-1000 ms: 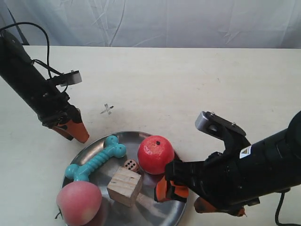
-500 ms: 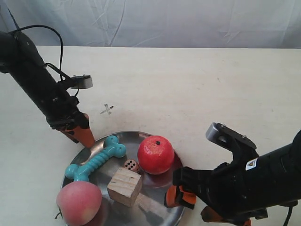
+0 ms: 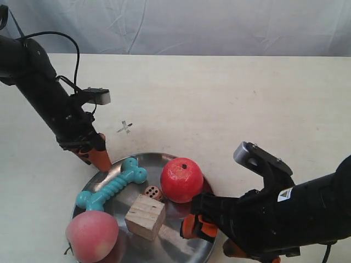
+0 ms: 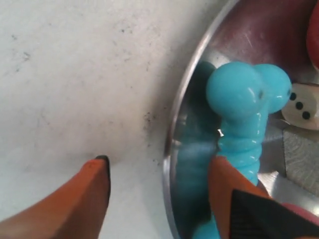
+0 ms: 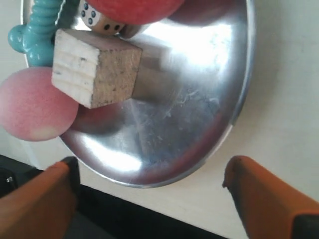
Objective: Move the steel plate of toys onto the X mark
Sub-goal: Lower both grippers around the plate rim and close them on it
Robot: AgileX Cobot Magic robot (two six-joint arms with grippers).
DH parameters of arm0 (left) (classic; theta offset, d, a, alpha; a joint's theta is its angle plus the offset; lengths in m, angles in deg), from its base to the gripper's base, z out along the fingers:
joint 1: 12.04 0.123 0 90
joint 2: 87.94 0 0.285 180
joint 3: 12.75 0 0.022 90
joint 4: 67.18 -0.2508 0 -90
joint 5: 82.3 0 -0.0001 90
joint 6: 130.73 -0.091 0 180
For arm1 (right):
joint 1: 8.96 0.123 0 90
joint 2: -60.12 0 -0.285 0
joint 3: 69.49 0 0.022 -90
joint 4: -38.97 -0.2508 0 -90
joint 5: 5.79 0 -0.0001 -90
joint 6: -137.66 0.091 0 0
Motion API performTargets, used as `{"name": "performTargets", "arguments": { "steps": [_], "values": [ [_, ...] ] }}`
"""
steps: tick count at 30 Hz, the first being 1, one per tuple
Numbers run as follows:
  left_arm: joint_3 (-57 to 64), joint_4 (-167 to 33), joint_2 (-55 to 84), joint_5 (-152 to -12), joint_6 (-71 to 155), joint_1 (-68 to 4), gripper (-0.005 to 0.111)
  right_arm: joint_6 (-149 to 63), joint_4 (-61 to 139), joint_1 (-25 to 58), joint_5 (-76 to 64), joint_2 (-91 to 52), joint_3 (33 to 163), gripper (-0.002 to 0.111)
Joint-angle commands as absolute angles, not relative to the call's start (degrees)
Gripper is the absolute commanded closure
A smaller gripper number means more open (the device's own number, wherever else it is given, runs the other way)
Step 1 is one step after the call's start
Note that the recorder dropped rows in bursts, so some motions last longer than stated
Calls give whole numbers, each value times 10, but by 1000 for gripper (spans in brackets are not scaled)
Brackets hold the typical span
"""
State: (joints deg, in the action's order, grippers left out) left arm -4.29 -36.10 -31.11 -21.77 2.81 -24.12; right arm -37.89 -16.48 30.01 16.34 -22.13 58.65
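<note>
Both arms bracket the steel plate point(image 3: 174, 241), which sits at the near edge of the bench point(image 3: 230, 93), toward the left arm's corner. It carries the teal bone point(image 3: 112, 185), apple point(image 3: 181, 179), peach point(image 3: 92, 235), wooden cube point(image 3: 145, 216) and die point(image 3: 153, 192). The left tool point(image 4: 160, 167) stands moderately wide, one finger on the bench outside the rim and the other inside beside the bone, gripping nothing. The right tool point(image 5: 149, 172) gapes wide at the opposite rim, also empty. The X mark point(image 3: 125, 128) lies on bare bench just beyond the plate, toward the far edge. A sound pinch likely means closing squarely on the thin rim at both sides, clear of the bone. The arms should then travel level and in step so the round fruit does not roll.
</note>
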Motion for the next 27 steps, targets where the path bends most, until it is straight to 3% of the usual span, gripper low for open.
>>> {"name": "performTargets", "arguments": {
  "steps": [1, 27],
  "values": [
    [-45, -361, -324, -220, 37, -243, 51, -372, -167, 317, 147, -231, 584, 30],
    [-45, -373, -344, -213, 72, -270, 54, -362, -185, 317, 101, -294, 584, 30]
  ]
}}
